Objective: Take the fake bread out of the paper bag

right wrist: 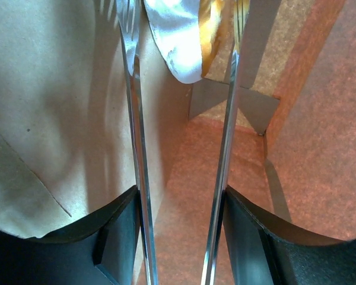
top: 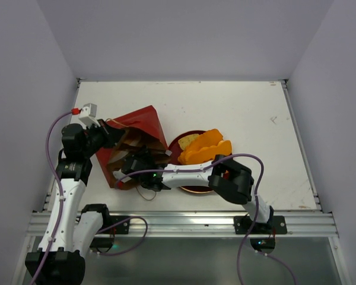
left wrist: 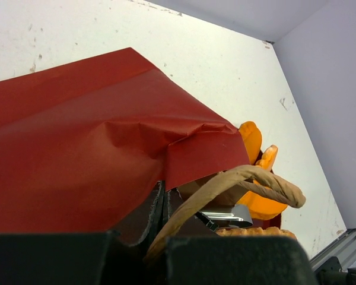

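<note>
The paper bag [top: 136,127], red outside and brown inside, lies on its side at the left of the table, mouth toward the round red plate [top: 197,190]. My left gripper [top: 110,138] is shut on the bag's rim; in the left wrist view [left wrist: 160,231] the paper edge and a cord handle [left wrist: 249,178] run out of it. My right gripper [top: 133,163] is inside the bag, jaws apart. In the right wrist view [right wrist: 183,18] a white-edged bun [right wrist: 178,41] lies between the fingertips [right wrist: 130,71]. Orange loaves [top: 207,148] and a pale slice [top: 190,141] lie on the plate.
The right arm [top: 225,178] stretches across the plate's near side into the bag. A metal rail [top: 184,222] runs along the table's near edge. Grey walls stand close on the left, right and back. The bag's brown inner walls [right wrist: 47,119] enclose the right fingers.
</note>
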`<action>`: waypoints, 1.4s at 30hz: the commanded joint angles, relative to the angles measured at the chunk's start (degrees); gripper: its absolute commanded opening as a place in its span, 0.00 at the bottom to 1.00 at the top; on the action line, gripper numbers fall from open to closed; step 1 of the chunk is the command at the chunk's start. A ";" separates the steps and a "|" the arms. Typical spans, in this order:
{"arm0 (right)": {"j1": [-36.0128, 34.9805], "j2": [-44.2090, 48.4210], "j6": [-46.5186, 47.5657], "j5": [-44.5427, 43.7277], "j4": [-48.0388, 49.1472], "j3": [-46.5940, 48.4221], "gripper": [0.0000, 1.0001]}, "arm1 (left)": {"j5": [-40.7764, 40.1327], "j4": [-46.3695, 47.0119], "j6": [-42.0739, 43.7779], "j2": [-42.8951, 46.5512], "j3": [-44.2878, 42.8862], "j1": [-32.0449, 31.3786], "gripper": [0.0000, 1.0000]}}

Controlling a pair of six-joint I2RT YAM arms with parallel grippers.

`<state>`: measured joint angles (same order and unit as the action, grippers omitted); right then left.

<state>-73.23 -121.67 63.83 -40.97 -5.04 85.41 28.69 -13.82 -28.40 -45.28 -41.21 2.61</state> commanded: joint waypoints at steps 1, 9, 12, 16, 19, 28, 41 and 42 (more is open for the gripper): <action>-0.16 0.29 -0.90 -3.24 2.40 1.70 0.58 | -0.47 2.75 -2.36 1.15 0.78 0.46 0.00; 0.72 1.17 -1.43 -4.91 2.49 -0.15 0.58 | -2.14 3.01 -3.59 1.95 1.04 0.46 0.00; 0.90 1.26 -1.52 -5.00 2.75 -1.20 0.58 | -2.32 3.10 -3.76 1.95 1.22 0.46 0.00; 0.90 0.56 -1.61 -5.17 2.66 -0.95 0.58 | -2.06 3.63 -4.20 1.68 1.40 0.46 0.00; 0.90 -0.67 -1.52 -5.17 2.49 0.46 0.58 | -1.53 3.80 -4.47 1.42 1.48 0.46 0.00; 0.90 -2.61 -2.40 -4.82 1.00 2.75 0.42 | -1.09 3.80 -4.12 1.68 1.92 0.46 0.00; 0.90 2.04 -5.21 -1.84 -3.49 1.17 0.06 | -1.79 3.01 -2.97 1.42 1.48 0.46 0.00; 0.90 3.18 -5.38 -1.57 -3.66 0.64 0.05 | -1.79 3.10 -2.97 1.33 1.40 0.46 0.00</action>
<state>-72.62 -124.03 60.38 -43.57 -6.44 85.76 26.68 -12.80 -30.96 -44.12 -39.42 2.61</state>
